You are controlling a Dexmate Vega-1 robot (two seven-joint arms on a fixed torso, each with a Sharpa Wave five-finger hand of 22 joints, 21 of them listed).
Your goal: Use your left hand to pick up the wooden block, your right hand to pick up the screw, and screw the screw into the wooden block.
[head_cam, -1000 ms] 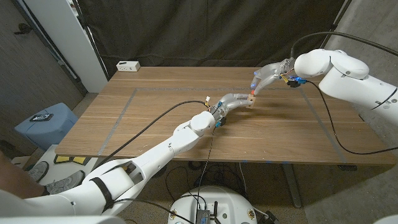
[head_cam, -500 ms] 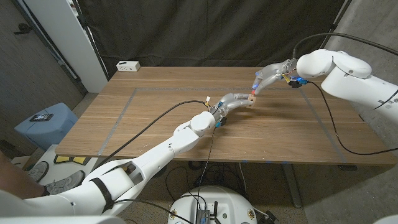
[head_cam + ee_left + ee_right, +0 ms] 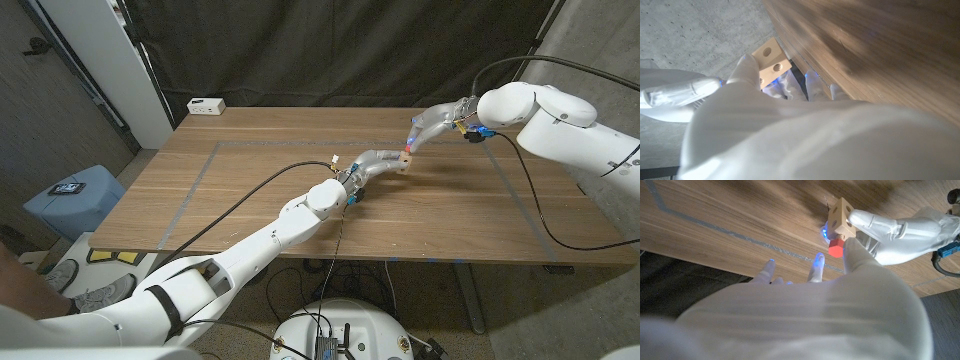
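Left hand (image 3: 378, 162) grips block (image 3: 841, 214), frame centre. Right hand (image 3: 428, 124) pinches red-headed screw (image 3: 835, 247) against it. I judge block light, stiff; screw small, slippery; hold by head.

Compared with a second earlier, the right robot hand (image 3: 432, 124) sits slightly farther to the right and a touch lower. The red-headed screw (image 3: 406, 153) between its fingertips meets the wooden block (image 3: 402, 160) at about the same height as before. The left robot hand (image 3: 375, 164), gripping the block, has not moved.
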